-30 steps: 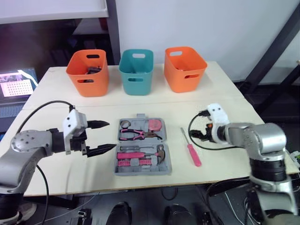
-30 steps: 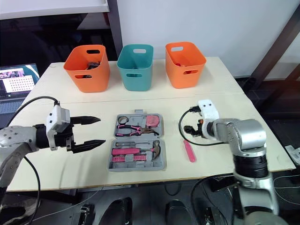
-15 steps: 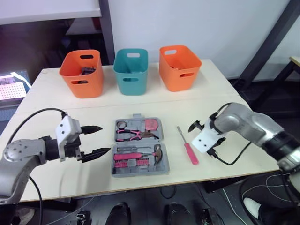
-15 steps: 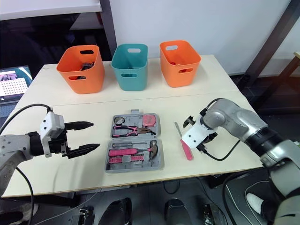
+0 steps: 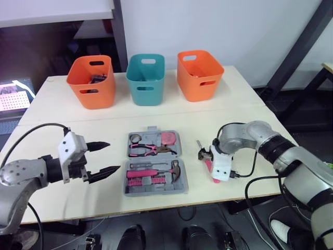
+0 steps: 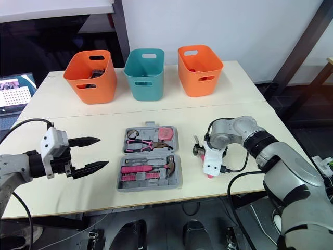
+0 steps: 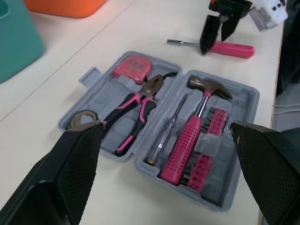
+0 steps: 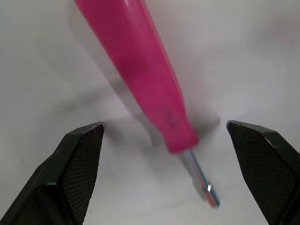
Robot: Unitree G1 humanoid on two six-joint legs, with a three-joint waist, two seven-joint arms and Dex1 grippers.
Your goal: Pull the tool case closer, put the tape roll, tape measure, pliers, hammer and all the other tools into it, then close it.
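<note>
The left arm comes in from the near left with its forearm held low and pointing right, and the left gripper (image 5: 113,156) is level, its two black fingers spread wide apart. The right arm bends in from the near right, elbow out to the right and wrist rolled over, so the right gripper (image 5: 204,154) points steeply downward with its fingers parted

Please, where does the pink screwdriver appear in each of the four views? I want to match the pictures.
Left eye view: the pink screwdriver lies on the table right of the tool case, under the right gripper.
Right eye view: same place, mostly hidden by that gripper.
Left wrist view: beyond the case, under that gripper.
Right wrist view: between the open fingers.
Shared landmark: the right gripper above it.
</note>
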